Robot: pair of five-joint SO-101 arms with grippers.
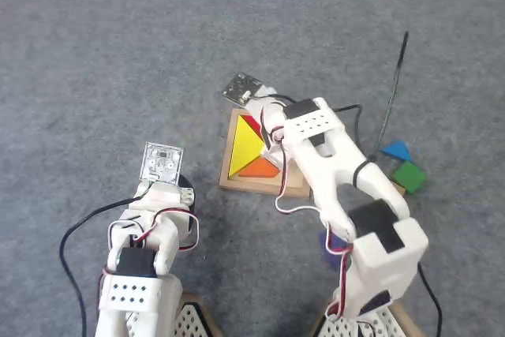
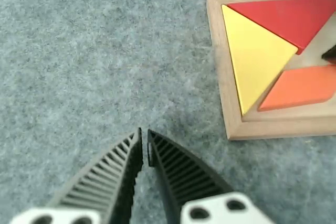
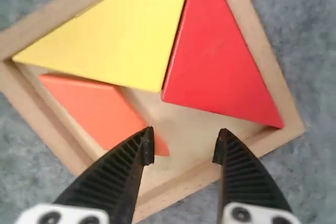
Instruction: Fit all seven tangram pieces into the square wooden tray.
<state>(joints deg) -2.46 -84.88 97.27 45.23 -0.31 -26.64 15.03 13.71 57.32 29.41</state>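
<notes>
Seen from above, the left arm sits at about 8 o'clock from the tray. Its left gripper (image 2: 144,141) hangs over the grey carpet (image 1: 95,76) with the two ribbed fingers pressed together, nothing between them, well short of the tray's near corner. The square wooden tray (image 1: 237,185) lies near the middle of the table with three pieces inside. The yellow triangle (image 1: 245,147) fills the 9 o'clock side. The red triangle (image 1: 251,124) lies at 12 o'clock, edge to edge with the yellow one. The orange piece (image 1: 259,168) lies flat at 6 o'clock, touching the yellow triangle's lower edge. The right arm stretches over the tray's 3 o'clock half and hides it in the high view. The right gripper (image 3: 184,142) hovers above the bare wooden floor of the tray, its fingers spread apart and holding nothing. One fingertip (image 3: 143,145) is over the tip of the orange piece. Out on the carpet at 3 o'clock from the tray, well apart from it, lie a blue piece (image 1: 396,150) and, just beside it at its 5 o'clock, a green piece (image 1: 409,176). A thin black cable (image 1: 394,84) runs up towards 12 o'clock from there.
</notes>
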